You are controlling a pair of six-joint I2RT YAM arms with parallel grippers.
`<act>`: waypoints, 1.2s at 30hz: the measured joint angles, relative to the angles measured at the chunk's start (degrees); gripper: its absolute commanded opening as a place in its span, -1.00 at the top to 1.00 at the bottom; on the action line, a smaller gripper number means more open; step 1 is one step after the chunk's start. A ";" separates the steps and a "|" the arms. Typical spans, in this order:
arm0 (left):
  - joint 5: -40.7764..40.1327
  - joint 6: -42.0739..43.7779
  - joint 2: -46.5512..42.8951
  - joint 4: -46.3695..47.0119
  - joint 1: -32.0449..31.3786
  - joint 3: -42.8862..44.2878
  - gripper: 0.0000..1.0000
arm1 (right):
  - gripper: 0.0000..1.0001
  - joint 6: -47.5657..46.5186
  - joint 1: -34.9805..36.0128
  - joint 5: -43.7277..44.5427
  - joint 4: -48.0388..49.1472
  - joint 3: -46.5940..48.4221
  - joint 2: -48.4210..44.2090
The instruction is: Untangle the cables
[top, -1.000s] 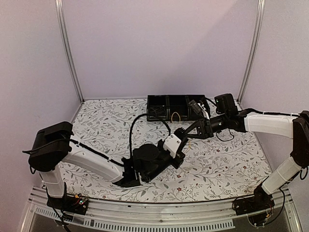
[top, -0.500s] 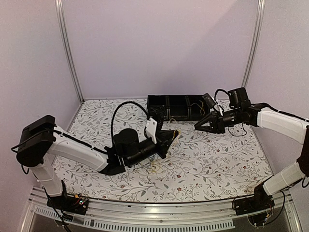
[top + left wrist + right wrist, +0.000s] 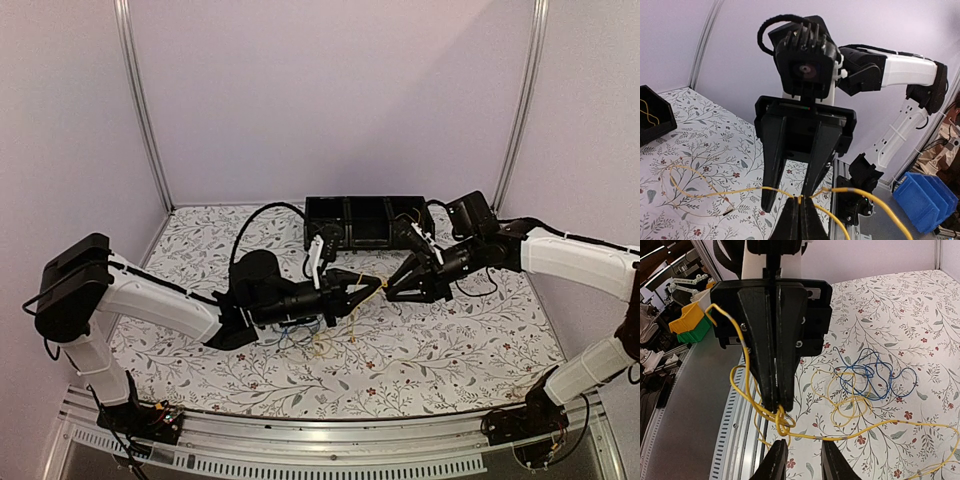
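Note:
My left gripper [image 3: 378, 284] [image 3: 800, 202] is held above the table's middle, shut on a thin yellow cable [image 3: 867, 193]. In the right wrist view the cable forms a small knot [image 3: 782, 417] at those shut fingers [image 3: 774, 345]. My right gripper [image 3: 392, 290] [image 3: 803, 444] faces it tip to tip, open. Its fingers [image 3: 772, 160] stand on either side of the left tips, and the yellow strand [image 3: 865, 430] runs across in front of them. A blue cable [image 3: 866, 368] and loose yellow loops [image 3: 852, 402] [image 3: 320, 345] lie tangled on the floral table below.
A black divided tray [image 3: 365, 222] stands at the back of the table, and one of its compartments [image 3: 652, 117] holds a yellow cable. The metal rail [image 3: 330, 440] runs along the near edge. Blue [image 3: 922, 200] and yellow-green [image 3: 687, 320] bins sit off the table.
The left gripper swung right and lifted with the yellow cable. The right gripper drew back toward the tray, then came back left to meet it.

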 measured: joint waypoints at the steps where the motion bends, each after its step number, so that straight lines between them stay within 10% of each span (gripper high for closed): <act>1: 0.50 -0.24 0.00 0.02 0.00 0.00 1.00 | 0.29 0.11 0.00 0.00 -0.02 0.11 0.11; 36: 0.04 -1.07 0.76 -3.17 0.55 1.18 1.00 | 0.48 -2.14 0.50 2.71 -7.82 3.91 -2.43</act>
